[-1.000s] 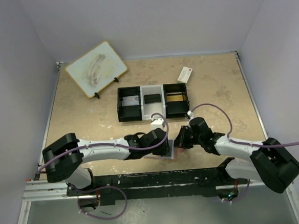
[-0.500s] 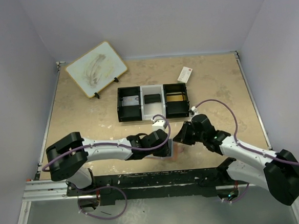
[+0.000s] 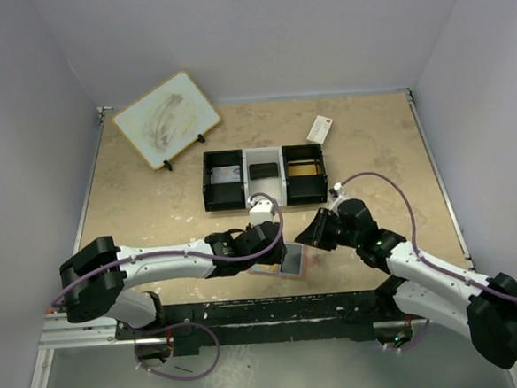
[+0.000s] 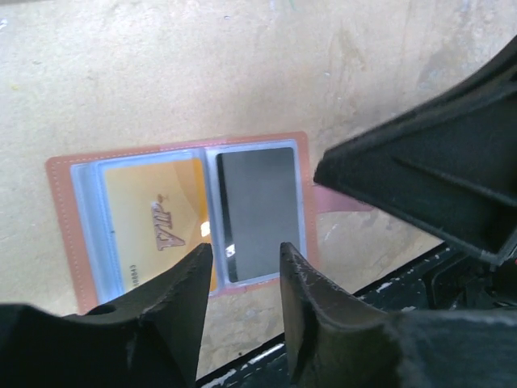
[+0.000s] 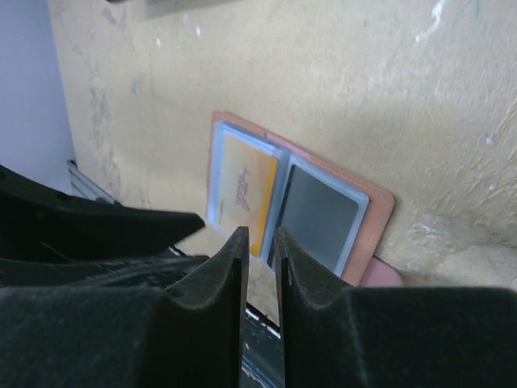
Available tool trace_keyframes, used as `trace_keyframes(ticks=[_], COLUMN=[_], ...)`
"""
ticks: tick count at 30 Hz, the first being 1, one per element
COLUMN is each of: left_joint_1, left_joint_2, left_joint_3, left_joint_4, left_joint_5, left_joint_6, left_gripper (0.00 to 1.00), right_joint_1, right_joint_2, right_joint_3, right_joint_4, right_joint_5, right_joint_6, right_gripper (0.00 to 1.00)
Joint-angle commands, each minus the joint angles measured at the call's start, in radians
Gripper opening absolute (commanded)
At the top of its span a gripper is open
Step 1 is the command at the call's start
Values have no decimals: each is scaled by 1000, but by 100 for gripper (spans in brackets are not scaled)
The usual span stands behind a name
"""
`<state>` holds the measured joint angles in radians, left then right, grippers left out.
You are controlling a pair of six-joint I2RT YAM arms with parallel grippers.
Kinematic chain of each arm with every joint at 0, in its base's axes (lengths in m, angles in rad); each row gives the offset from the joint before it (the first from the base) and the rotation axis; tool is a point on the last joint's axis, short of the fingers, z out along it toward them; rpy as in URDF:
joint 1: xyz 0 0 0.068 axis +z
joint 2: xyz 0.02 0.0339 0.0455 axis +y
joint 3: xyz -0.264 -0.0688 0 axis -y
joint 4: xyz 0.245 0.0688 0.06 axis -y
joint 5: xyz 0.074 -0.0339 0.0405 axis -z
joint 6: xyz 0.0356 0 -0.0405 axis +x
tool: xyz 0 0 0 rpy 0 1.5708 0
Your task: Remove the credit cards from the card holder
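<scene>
The card holder (image 3: 292,264) lies open and flat near the table's front edge, its salmon rim (image 4: 60,218) and strap tab (image 5: 380,276) showing. Its clear pockets hold two credit cards: a gold one (image 4: 153,226) (image 5: 244,192) and a grey one (image 4: 258,208) (image 5: 319,214). My left gripper (image 4: 242,260) (image 3: 274,246) hovers above the holder's near edge, open, with nothing between its fingers. From the right, my right gripper (image 5: 260,238) (image 3: 308,236) hangs over the holder. Only a narrow gap separates its fingers and nothing is in it.
A black-and-white three-compartment tray (image 3: 245,195) stands behind the grippers with a grey card (image 3: 227,174), a dark card (image 3: 261,170) and a gold item (image 3: 304,169) inside. A white packet with a red end (image 3: 320,129) lies far right. A white board on a stand (image 3: 166,119) is at the far left.
Both grippers have lifted off the holder, which now shows lying open between them. The left wrist drew back to the left. The right gripper's jaws parted slightly.
</scene>
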<state>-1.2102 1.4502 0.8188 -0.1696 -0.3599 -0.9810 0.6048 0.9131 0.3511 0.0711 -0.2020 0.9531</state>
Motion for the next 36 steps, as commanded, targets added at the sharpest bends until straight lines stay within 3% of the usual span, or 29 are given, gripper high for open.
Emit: trace_keyframes(ticks=[1,7,12,17,22,31,36], left_joint_1=[43,186,206,243,265,266,268], left_joint_2=[-23,51,172,289,324,328,273], left_joint_3=[24,70,214,282,281,204,148], left_joint_4=[-39,27,-19,-8,-10,-5,-20], left_joint_5=[-36,144,186,265,302,324,356], left_joint_6=[49,194,344,414,423,411,446], left_gripper=[41,53,57,58,58,58,57], right_joint_1=[9,39,55,88,182,183,174], right_joint_2=[51,58,17,41,108,173,185], right_joint_3=[-79,-124,-148,-180,-197,-230,-80], right_joint_4=[159,197,284,368,377,321,83], right_joint_5=[-141,-213,-419,-496,-380,-171,-12], right_joint_6=[57,31,-43,-36,13,139,117], right_gripper=[23,31,40,42,41,38,36])
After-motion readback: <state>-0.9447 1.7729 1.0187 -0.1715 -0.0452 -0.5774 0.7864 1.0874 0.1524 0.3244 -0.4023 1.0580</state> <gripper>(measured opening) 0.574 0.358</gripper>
